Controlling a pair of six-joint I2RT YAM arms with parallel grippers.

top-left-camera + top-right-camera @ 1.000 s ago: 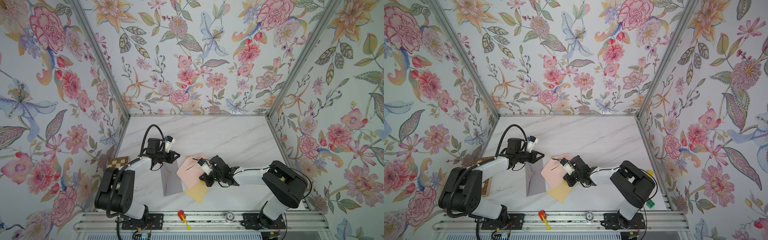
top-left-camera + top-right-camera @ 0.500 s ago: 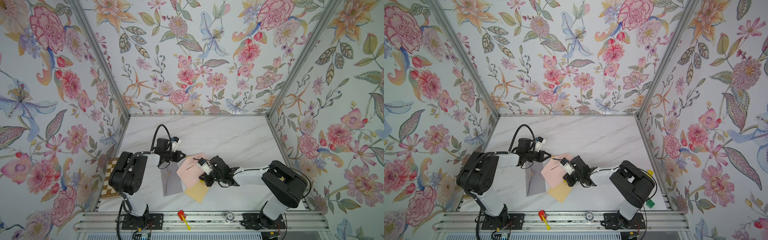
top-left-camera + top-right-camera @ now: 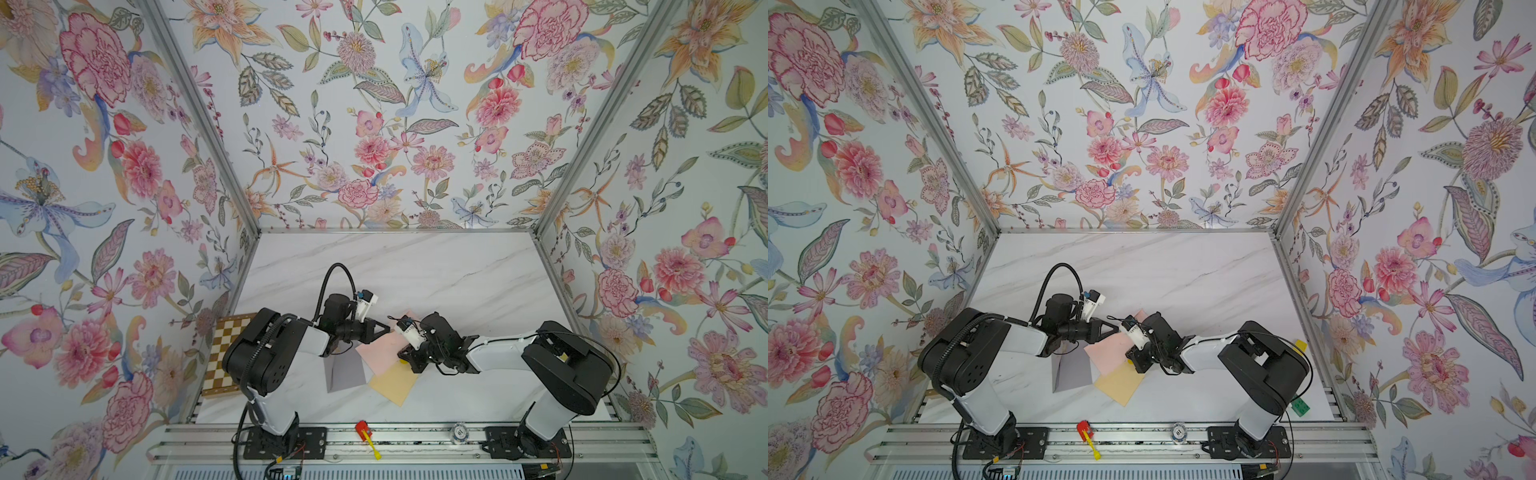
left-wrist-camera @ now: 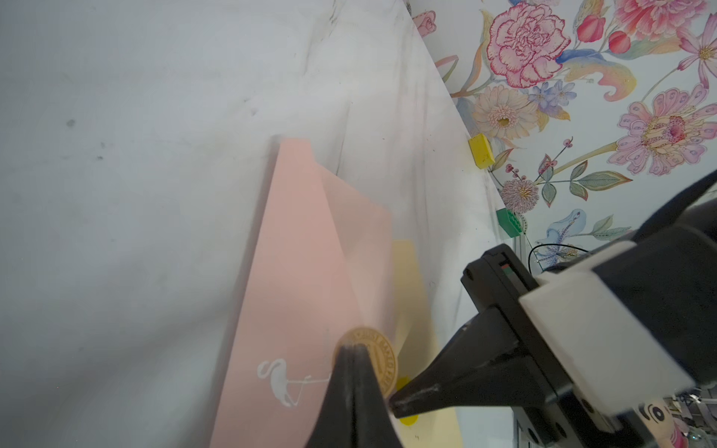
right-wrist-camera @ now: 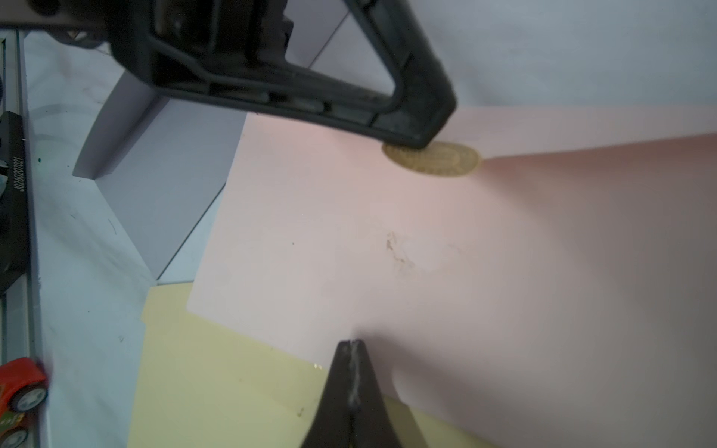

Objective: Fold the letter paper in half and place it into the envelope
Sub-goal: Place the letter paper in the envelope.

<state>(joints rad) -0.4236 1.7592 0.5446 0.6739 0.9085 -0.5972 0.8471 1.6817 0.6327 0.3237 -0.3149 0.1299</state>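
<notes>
A pink envelope with a white flamingo and a round gold seal lies mid-table, partly over a yellow sheet. Left of them rests a lavender-grey letter paper with a crease. My left gripper is shut, its tip touching the gold seal. At the envelope's edge, where it overlaps the yellow sheet, my right gripper is shut too. Whether either pinches the envelope cannot be seen.
A checkerboard lies at the table's left edge. A red toy car and a small round piece sit on the front rail. A yellow block and a green block stand by the right wall.
My left arm has swung right, and its shut tip has moved from above the lavender-grey paper to the envelope's gold seal. The right arm and the papers have not moved.
</notes>
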